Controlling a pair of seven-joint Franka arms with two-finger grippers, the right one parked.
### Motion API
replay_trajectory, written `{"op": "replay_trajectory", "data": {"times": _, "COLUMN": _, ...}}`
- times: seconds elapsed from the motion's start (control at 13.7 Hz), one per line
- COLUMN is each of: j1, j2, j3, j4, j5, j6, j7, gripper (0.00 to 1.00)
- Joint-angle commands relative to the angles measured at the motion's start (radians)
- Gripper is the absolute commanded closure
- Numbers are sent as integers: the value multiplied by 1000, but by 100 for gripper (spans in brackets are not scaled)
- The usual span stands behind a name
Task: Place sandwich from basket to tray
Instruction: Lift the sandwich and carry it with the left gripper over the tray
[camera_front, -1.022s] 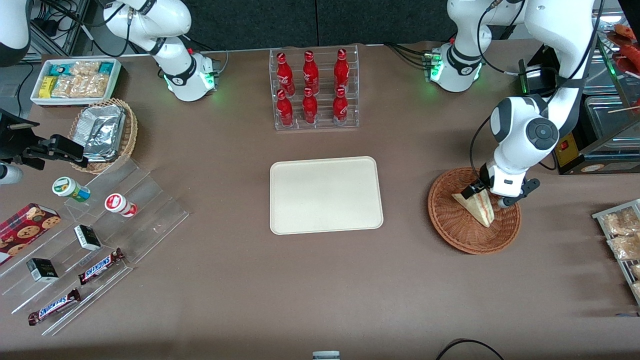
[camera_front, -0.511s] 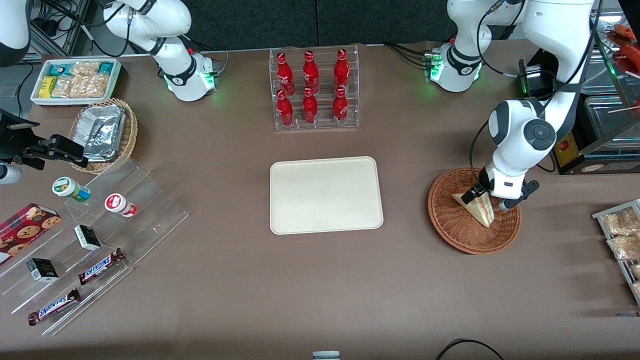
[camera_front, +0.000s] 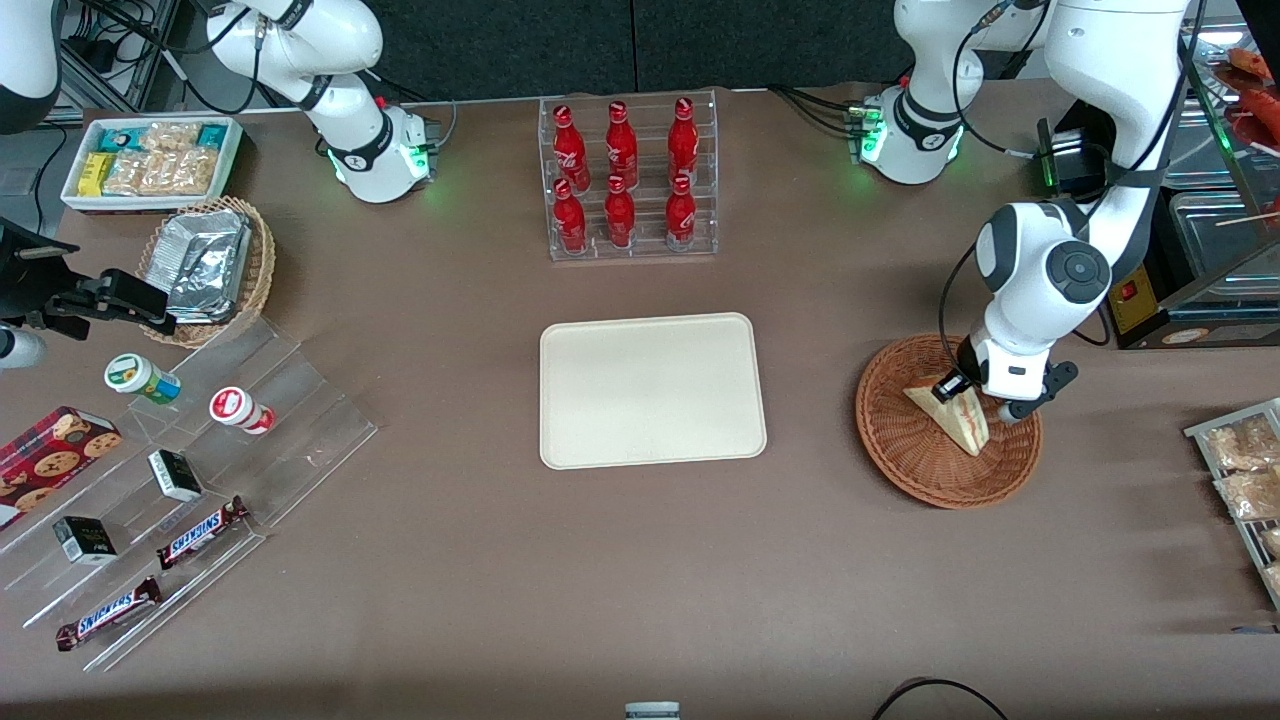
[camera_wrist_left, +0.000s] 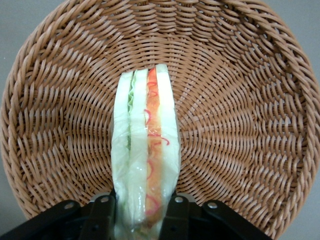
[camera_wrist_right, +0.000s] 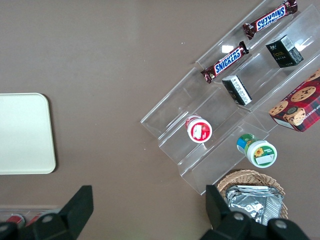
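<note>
The left wrist view shows what the front view cannot: the gripper (camera_wrist_left: 139, 217) has its 2 black fingers (camera_wrist_left: 102, 217) pressed against the flat sides of the sandwich (camera_wrist_left: 146, 160), jaws closed on it, with red, orange and green filling layers facing the camera. From the front, the gripper (camera_front: 975, 398) is low inside the basket (camera_front: 900, 450), and the sandwich (camera_front: 962, 420) stands on edge there.

The brown table (camera_front: 600, 580) carries everything. The basket sits toward the working arm's end, well apart from the tray (camera_front: 650, 390), which lies bare at the middle. Farther from the front camera than the tray, a clear rack (camera_front: 630, 180) holds 6 red bottles (camera_front: 620, 145). Toward the parked arm's end, a tan wicker basket (camera_front: 255, 275) holds silver foil packets (camera_front: 205, 260).
</note>
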Motion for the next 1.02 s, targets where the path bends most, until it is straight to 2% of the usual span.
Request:
{"op": "replay_trajectory", "data": {"times": 0.0, "j1": -1, "j2": -16, "j3": 2, "j4": 59, "j5": 5, "j6": -118, "j7": -6, "gripper": 100}}
{"op": "replay_trajectory", "data": {"times": 0.22, "j1": -1, "j2": -62, "j3": 2, "j4": 145, "j5": 15, "j6": -301, "j7": -3, "gripper": 100}}
{"op": "replay_trajectory", "data": {"times": 0.44, "j1": -9, "j2": -84, "j3": -9, "j4": 304, "j5": 50, "j6": -563, "j7": -7, "gripper": 100}}
{"op": "replay_trajectory", "data": {"times": 0.66, "j1": -9, "j2": -82, "j3": -84, "j4": 447, "j5": 48, "j6": -752, "j7": -15, "gripper": 100}}
{"op": "replay_trajectory", "data": {"times": 0.95, "j1": -9, "j2": -78, "j3": -242, "j4": 533, "j5": 48, "j6": -843, "j7": -17, "gripper": 100}}
